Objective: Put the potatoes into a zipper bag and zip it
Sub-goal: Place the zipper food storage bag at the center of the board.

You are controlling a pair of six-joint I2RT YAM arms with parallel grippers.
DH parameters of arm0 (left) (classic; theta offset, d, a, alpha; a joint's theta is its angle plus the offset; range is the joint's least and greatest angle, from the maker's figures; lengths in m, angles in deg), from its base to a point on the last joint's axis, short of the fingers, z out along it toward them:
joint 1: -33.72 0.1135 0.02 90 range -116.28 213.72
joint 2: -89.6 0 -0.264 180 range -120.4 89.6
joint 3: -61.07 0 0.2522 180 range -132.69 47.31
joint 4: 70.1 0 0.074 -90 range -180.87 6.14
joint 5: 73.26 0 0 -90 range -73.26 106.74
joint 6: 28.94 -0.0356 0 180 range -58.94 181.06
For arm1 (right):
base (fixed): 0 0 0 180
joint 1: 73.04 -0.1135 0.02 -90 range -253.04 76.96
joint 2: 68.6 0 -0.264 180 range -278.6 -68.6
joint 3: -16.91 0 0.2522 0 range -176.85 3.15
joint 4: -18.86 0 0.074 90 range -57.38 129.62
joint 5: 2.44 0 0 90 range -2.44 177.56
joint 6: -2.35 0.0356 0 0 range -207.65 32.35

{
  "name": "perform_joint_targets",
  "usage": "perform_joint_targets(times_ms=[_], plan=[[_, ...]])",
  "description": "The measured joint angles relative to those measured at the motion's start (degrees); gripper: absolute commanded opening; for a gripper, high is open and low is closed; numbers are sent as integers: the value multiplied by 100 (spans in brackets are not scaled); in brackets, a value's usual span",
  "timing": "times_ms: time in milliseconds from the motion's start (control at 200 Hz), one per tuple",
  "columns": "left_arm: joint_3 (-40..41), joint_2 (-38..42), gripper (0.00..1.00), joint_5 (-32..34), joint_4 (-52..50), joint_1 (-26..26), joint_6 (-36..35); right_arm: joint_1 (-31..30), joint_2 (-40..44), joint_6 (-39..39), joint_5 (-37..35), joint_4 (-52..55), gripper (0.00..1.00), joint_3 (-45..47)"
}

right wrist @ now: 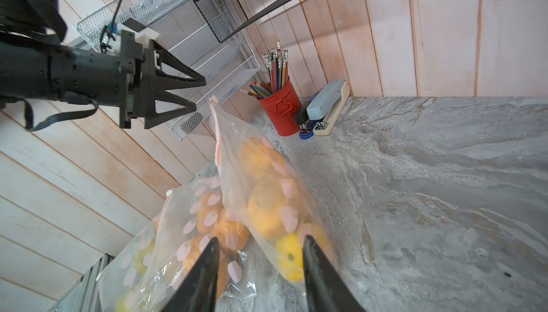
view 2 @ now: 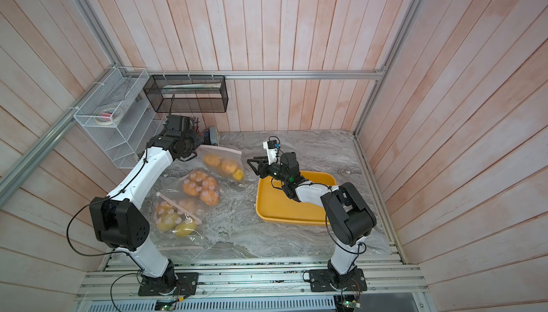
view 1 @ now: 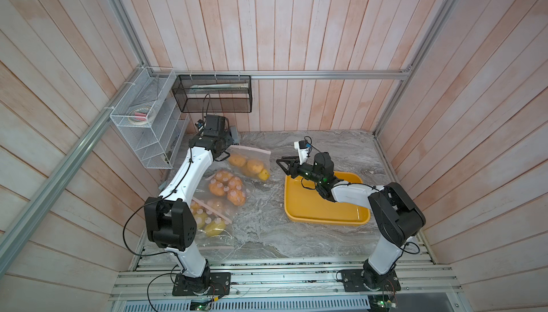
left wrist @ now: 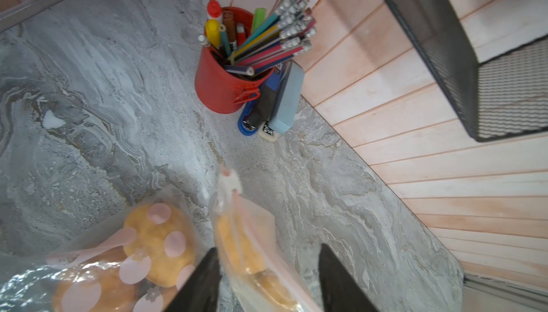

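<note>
- My left gripper [right wrist: 200, 94] hangs just above the raised corner of the far zipper bag [view 1: 250, 162]. Its fingers are spread wide and hold nothing.
- My right gripper [right wrist: 261, 238] is parted about halfway and is also empty. It hovers between that bag and the yellow tray [view 1: 311, 209], clear of the plastic.
- Four of the potatoes [view 1: 252, 166] lie inside this bag: three tan-orange and one yellow. The rest sit in two other spotted bags [view 1: 226, 189] closer to my left base. The tray holds none.
- The bag's pink zip strip runs up to a white slider [left wrist: 229, 180] at the raised corner. I judge the zip to be drawn, so the step in hand is backing away. I cannot tell whether the seal is closed along its whole length.
- To do this well, I should lift both sets of fingers straight off rather than sweep sideways. Thin plastic could catch on a fingertip, and that would drag or tip the bag.
- My left arm is close to the red pencil cup [left wrist: 221, 88] and the stapler [left wrist: 284, 100] by the back wall. It should draw back toward my base, not further in.
- The raised corner will probably slump under the potatoes' weight, so I should keep clear of it.
</note>
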Motion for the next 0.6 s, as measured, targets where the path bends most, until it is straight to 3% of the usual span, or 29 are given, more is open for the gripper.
perform_joint_targets(times_ms=[60, 135, 335, 510, 600], plan=[[306, 221, 99, 4, 118, 24, -72, 0, 210, -70, -46, 111, 70, 57], [704, 664, 100, 26, 256, 4, -116, 7, 658, -142, -179, 306, 76, 153], [1353, 2061, 100, 190, 640, 50, -278, 149, 2468, -219, -1316, 1027, 74, 739], [3180, 3541, 100, 142, 1735, 258, -651, 431, 4162, 339, -2559, 2052, 74, 1917], [4203, 4216, 100, 20, 2135, 402, -994, 841, 4826, 616, -2835, 2712, 88, 2406]])
